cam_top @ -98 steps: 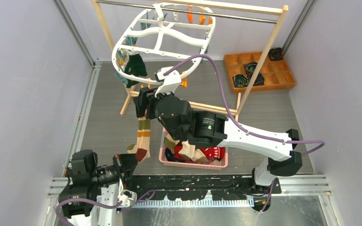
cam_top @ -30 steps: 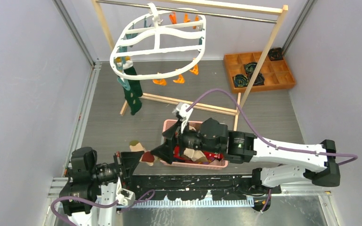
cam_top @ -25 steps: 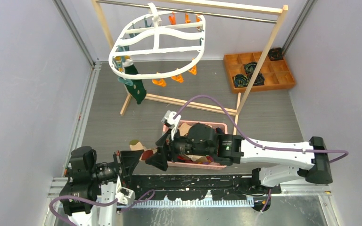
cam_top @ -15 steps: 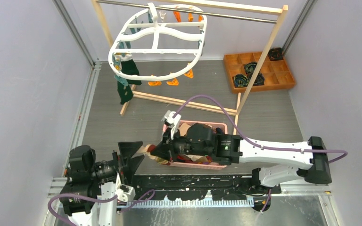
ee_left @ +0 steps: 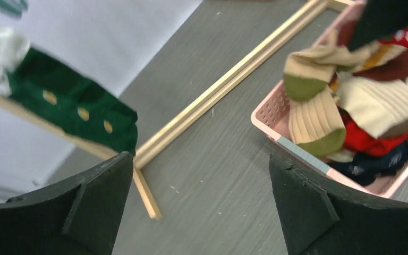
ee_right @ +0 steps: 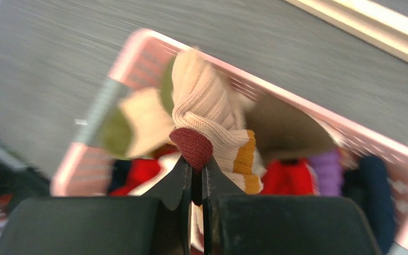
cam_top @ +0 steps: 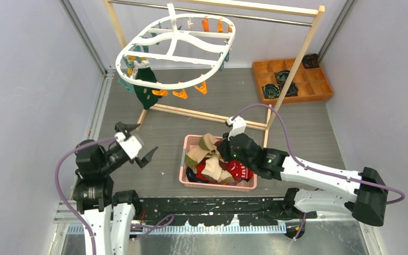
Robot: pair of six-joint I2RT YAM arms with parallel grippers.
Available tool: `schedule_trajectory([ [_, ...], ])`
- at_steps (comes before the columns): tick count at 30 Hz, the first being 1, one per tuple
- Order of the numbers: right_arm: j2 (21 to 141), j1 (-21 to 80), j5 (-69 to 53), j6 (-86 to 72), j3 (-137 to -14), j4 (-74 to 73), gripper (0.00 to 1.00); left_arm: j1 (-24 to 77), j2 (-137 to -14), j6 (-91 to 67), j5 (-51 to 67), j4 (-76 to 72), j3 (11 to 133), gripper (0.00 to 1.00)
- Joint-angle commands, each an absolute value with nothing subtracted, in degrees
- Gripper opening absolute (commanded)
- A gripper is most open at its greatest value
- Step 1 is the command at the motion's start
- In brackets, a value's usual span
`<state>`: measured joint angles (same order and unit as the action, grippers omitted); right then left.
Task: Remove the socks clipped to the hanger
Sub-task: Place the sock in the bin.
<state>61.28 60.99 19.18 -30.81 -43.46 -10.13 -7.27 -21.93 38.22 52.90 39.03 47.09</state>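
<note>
1. Most of the work looks done; the socks (cam_top: 215, 166) lie heaped in a pink basket (cam_top: 219, 186) directly under the right pincer (ee_right: 194, 171), in mixed colours: red, beige, navy, purple.
2. The right pincer is pressed together on the maroon toe of a beige ribbed sock (ee_right: 204, 106); this sock hangs just above the heap, so I judge it is free from its clip but not yet let go into the basket.
3. The left pincer (ee_left: 202, 175) is spread wide and holds nothing; it hovers over the grey surface (cam_top: 308, 133), with the basket at its right side.
4. The hanger (cam_top: 176, 34) hangs on the wooden rack (cam_top: 296, 62), well beyond both pincers and higher; nearly all its orange clips (cam_top: 180, 94) dangle without anything in them.
5. What is left, as far as I can see: one dark green sock (cam_top: 147, 87) with small yellow marks is clipped at the hanger's left end, ahead of the left pincer; whether a second small piece is clipped beside it I cannot tell.
6. By my judgement two steps are left: to drop the held sock, then to unclip the green one.
</note>
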Motion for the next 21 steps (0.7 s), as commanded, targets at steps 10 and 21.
schedule_trajectory([
  [10, 53.2, 60.1, 41.2, -36.4, -42.5, -27.7, 0.35, -7.6, -32.0, -7.0, 33.3, 22.3, 48.4, 1.00],
  [21, 63.5, 52.9, 21.3, -37.1, -54.6, -22.5, 0.51, -8.1, -37.5, -11.5, 29.0, 22.7, 53.4, 1.00],
])
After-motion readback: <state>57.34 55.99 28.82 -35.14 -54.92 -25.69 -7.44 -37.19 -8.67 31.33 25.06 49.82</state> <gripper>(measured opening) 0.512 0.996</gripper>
